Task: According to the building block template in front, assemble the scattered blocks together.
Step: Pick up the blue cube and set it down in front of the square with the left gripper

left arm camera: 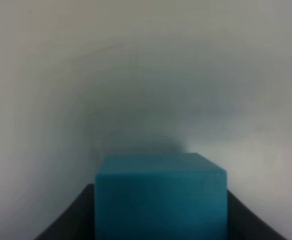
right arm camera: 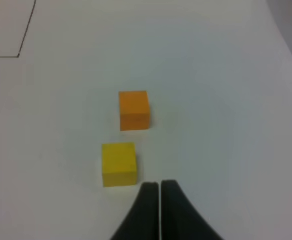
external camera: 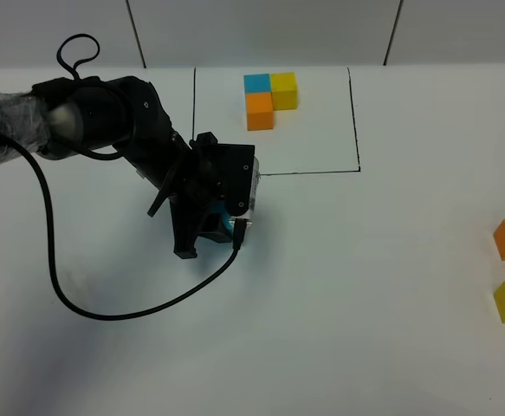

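Blue cube [left arm camera: 161,197], nearest the left wrist camera: plain matte, one flat face square to the lens, its sides filling the gap between the two dark fingers of the left gripper [external camera: 217,227], which is clamped on it. In the high view this gripper sits left of centre, just below the lower frame line [external camera: 321,172], with only a sliver of blue showing between its jaws; whether the cube rests on the table [external camera: 365,329] cannot be told. A black cable [external camera: 53,269] loops from the arm across the lower left. Template [external camera: 269,100], top centre inside the line: three joined cubes in an L, blue at upper left, yellow to its right, orange below the blue; the blue-yellow row runs across the frame. Orange cube [right arm camera: 134,109] and yellow cube [right arm camera: 118,163] lie near each other but apart at the right edge of the high view, orange above yellow, both partly cut off. Right gripper [right arm camera: 159,186]: fingers pressed together, holding nothing, tips well above the height of the yellow cube.
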`<state>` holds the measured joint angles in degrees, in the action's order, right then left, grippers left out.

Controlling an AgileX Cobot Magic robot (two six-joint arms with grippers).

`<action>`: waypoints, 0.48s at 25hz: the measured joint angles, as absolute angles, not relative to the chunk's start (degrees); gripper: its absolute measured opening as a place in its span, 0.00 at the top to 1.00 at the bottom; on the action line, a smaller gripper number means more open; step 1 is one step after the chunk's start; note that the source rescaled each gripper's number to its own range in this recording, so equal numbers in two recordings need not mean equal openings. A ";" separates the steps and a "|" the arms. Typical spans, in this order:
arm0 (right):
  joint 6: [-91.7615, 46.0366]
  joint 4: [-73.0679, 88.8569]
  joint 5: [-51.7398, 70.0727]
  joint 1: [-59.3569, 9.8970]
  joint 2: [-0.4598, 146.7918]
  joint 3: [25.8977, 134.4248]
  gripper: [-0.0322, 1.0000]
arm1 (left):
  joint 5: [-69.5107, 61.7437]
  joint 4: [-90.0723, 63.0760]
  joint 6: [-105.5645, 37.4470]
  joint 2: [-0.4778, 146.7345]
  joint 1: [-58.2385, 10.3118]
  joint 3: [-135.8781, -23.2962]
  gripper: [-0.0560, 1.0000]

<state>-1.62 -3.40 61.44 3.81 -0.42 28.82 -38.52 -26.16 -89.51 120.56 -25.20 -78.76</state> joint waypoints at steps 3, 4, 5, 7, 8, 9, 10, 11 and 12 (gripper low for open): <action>-1.62 -3.42 61.44 3.81 -0.42 28.82 0.96 | -38.42 -26.51 -89.51 121.22 -25.20 -78.76 0.43; -1.62 -3.47 61.44 3.81 -0.42 28.82 0.96 | -38.42 -26.90 -89.51 121.44 -25.20 -78.76 0.43; -1.62 -3.47 61.44 3.81 -0.42 28.82 0.96 | -38.42 -27.07 -89.51 121.69 -25.20 -78.76 0.43; -1.62 -3.49 61.44 3.81 -0.42 28.82 0.96 | -38.38 -27.31 -89.51 122.22 -25.20 -78.76 0.43; -1.62 -3.49 61.44 3.81 -0.42 28.82 0.96 | -38.38 -27.31 -89.51 122.51 -25.20 -78.76 0.43; -1.62 -3.49 61.44 3.81 -0.42 28.82 0.96 | -38.51 -27.31 -89.50 122.80 -25.20 -78.76 0.43; -1.62 -3.49 61.44 3.81 -0.42 28.82 0.96 | -38.58 -27.31 -89.45 123.17 -25.20 -78.76 0.43; -1.62 -3.49 61.44 3.81 -0.42 28.82 0.96 | -38.71 -27.49 -89.33 123.52 -25.20 -78.81 0.43; -1.62 -3.49 61.44 3.81 -0.42 28.82 0.96 | -38.85 -27.62 -89.22 123.72 -25.20 -78.96 0.43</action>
